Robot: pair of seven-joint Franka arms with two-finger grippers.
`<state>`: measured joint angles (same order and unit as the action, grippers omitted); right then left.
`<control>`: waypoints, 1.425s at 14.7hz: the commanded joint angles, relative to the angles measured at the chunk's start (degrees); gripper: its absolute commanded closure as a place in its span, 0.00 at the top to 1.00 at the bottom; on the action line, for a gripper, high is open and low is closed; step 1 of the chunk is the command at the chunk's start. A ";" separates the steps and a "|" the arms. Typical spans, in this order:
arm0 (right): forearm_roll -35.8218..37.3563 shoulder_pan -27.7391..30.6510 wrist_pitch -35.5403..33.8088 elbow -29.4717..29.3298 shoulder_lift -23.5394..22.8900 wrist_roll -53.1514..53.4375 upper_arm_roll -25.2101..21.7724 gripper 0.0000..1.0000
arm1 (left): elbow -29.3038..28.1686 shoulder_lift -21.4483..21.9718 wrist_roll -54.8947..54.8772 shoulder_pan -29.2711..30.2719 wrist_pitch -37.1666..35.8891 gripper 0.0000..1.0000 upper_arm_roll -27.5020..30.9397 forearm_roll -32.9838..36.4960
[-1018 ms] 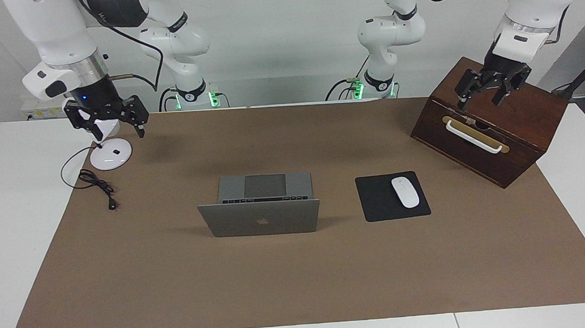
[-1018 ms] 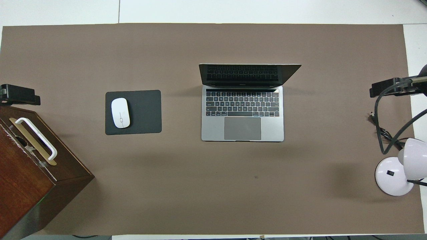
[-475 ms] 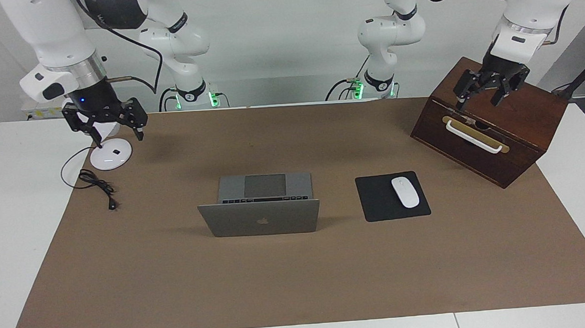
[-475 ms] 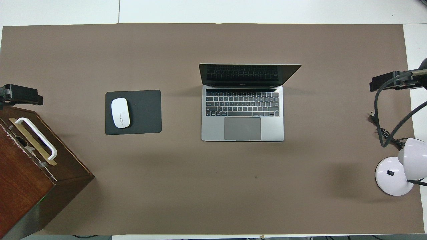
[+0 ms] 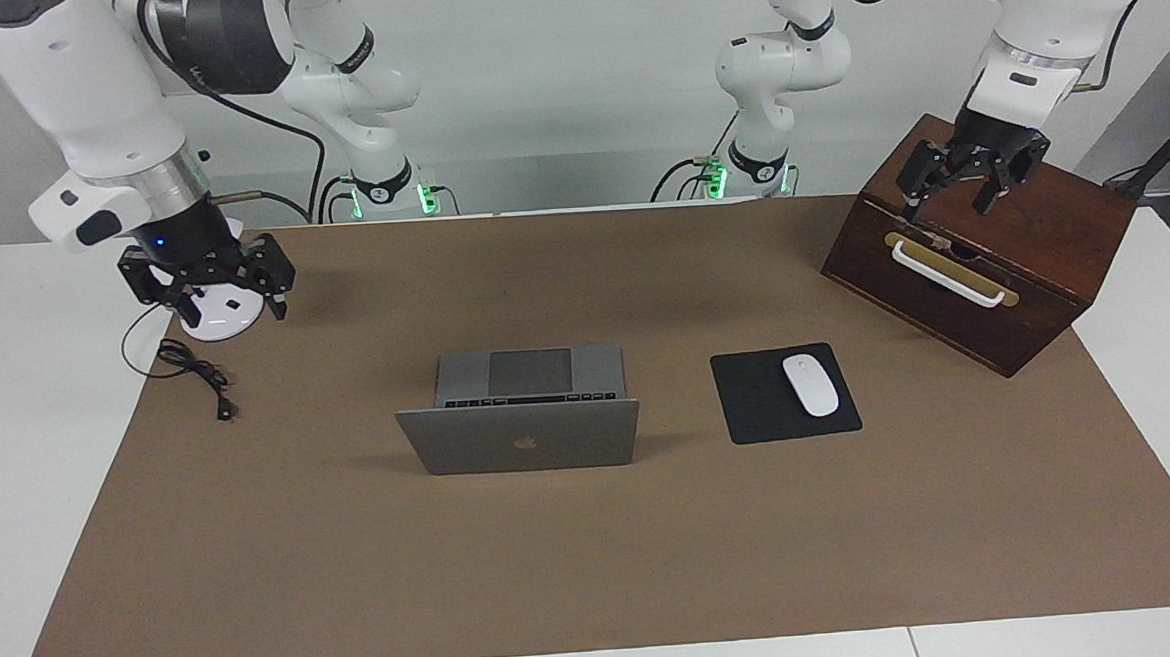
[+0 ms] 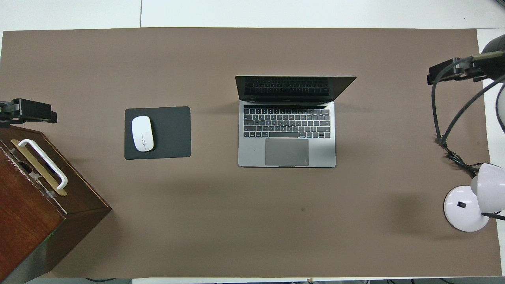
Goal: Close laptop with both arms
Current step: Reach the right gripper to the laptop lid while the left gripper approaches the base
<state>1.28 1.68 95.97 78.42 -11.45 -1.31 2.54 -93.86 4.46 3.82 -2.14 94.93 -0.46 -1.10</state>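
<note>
The silver-grey laptop [image 5: 521,437] stands open in the middle of the brown mat, its lid with the apple logo raised. The overhead view shows its dark keyboard and trackpad [image 6: 287,134]. My right gripper [image 5: 228,305] is open and empty beyond the white lamp base at the right arm's end of the table, well apart from the laptop. It also shows in the overhead view [image 6: 453,71]. My left gripper [image 5: 949,204] is open and empty over the wooden box at the left arm's end. It also shows in the overhead view [image 6: 29,111].
A dark wooden box [image 5: 982,268] with a white handle stands at the left arm's end. A black mouse pad [image 5: 749,400] with a white mouse [image 5: 810,385] lies between box and laptop. A white lamp base [image 5: 216,328] and a black cable [image 5: 192,374] lie at the right arm's end.
My right gripper has come forward, farther from the lamp base. My left gripper has shifted a little toward the table's middle over the box. The laptop has not moved.
</note>
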 commanded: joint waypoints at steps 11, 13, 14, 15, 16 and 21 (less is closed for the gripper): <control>0.30 -2.54 8.79 -23.21 -23.70 1.65 2.56 0.95 | -1.95 1.17 0.75 0.03 4.47 0.00 0.55 0.58; 0.82 -3.70 9.41 -23.22 -24.23 3.40 2.38 0.86 | -1.94 0.99 0.49 -0.49 5.00 0.00 0.38 0.58; 0.91 -4.31 9.32 -23.13 -24.15 4.11 2.38 0.80 | -1.95 0.99 0.14 -0.67 5.61 0.00 0.38 0.58; 0.91 -4.49 9.32 -22.96 -24.06 4.21 2.30 0.70 | -2.64 1.17 -0.56 -0.76 6.32 0.00 0.38 0.58; 1.17 -4.58 9.15 -22.87 -23.88 4.29 2.30 0.58 | -3.43 1.26 -1.87 -0.94 7.89 0.00 0.29 0.58; 2.06 -4.93 9.32 -21.91 -23.35 5.00 2.47 0.00 | -15.71 6.16 -3.73 -7.16 20.62 0.00 0.20 -0.04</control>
<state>1.71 -3.35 105.44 56.90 -34.52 2.15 4.45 -100.86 5.61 0.70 -6.02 109.07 -0.85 -1.18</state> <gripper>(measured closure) 0.736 0.991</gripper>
